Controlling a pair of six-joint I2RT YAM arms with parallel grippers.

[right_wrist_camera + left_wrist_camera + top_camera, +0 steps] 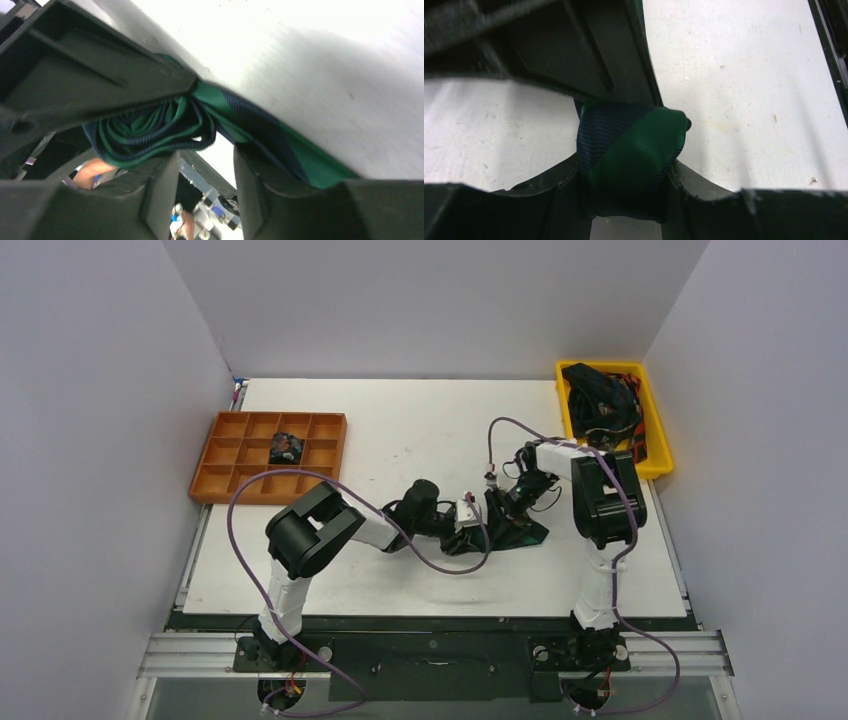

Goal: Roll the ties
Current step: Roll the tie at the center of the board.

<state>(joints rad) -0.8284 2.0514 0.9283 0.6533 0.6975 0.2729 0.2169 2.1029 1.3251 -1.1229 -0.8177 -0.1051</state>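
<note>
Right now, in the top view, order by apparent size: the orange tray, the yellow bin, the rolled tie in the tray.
1. orange tray and yellow bin: nearly alike, so unranked.
2. rolled tie: clearly smallest.

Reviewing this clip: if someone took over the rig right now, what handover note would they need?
Left gripper: shut on the coiled part of the green-and-navy tie, mid-table.
Right gripper: jaws apart; the tie's coil and tail lie across its fingertips, apparently not pinched.
Done: one rolled tie sits in a middle-row compartment of the orange tray.
Left to do: finish rolling this tie (a tail is unrolled), put it in the tray, then start on the loose ties heaped in the yellow bin.
</note>
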